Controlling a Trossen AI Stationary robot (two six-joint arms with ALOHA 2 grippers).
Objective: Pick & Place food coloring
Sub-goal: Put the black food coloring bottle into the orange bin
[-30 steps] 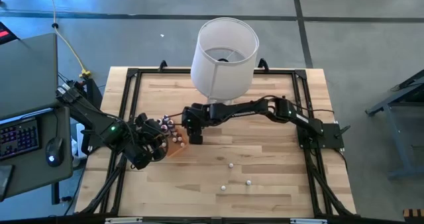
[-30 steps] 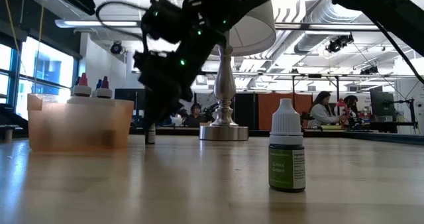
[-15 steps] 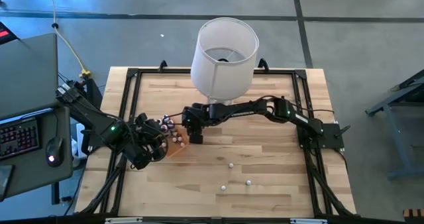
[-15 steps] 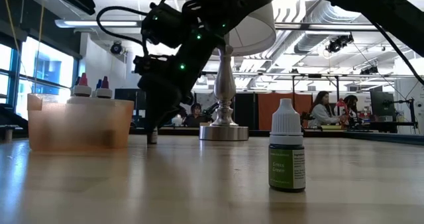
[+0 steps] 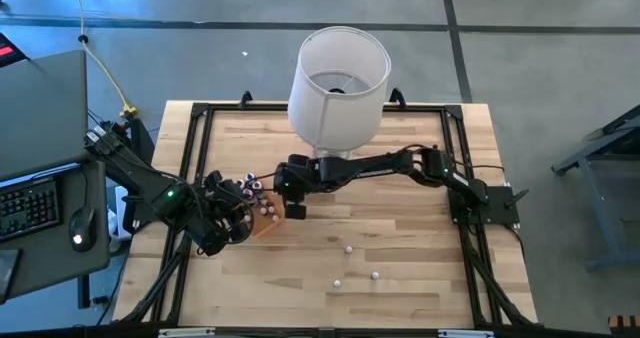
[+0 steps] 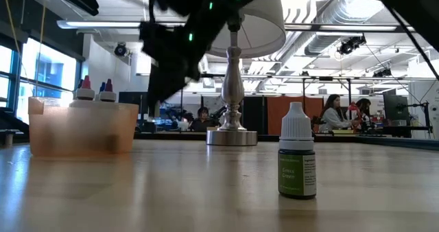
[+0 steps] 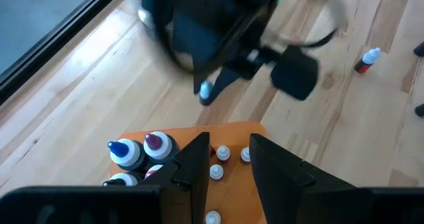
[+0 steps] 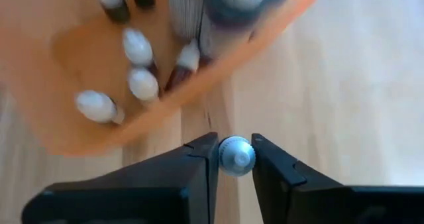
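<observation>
High view: the right gripper (image 5: pixel 296 210) reaches across from the right edge of the table (image 5: pixel 400 298) to a spot just beside the orange tray (image 5: pixel 268 225), which sits toward the left edge with a cluster of food coloring bottles (image 5: pixel 252 187) standing in it. The left gripper (image 5: pixel 222 221) hovers still above the tray, not touching it. Three loose bottles (image 5: pixel 348 248) lie well apart near the front edge, not yet collected, and a big white lampshade (image 5: pixel 338 74) stands toward the back edge.

Low view: one green-labelled bottle (image 6: pixel 297 160) stands upright on the table in the foreground, and the tray (image 6: pixel 82 128) shows bottle tops above its wall. The dark right arm (image 6: pixel 180 33) hangs above the table beside the tray; its fingertips are hard to make out here.

Left wrist view: the left gripper's fingers (image 7: pixel 199 159) stand partly apart over the tray, holding nothing I can see. Beyond them the right gripper (image 7: pixel 207 95) carries a small bottle with a pale top clear of the table. A red bottle (image 7: pixel 366 59) lies farther off.

Right wrist view: the right gripper (image 8: pixel 235 156) is closed around a small bottle (image 8: pixel 236 155), gripped at the cap, which keeps it upright for setting down among the others. The tray's edge is just ahead.
</observation>
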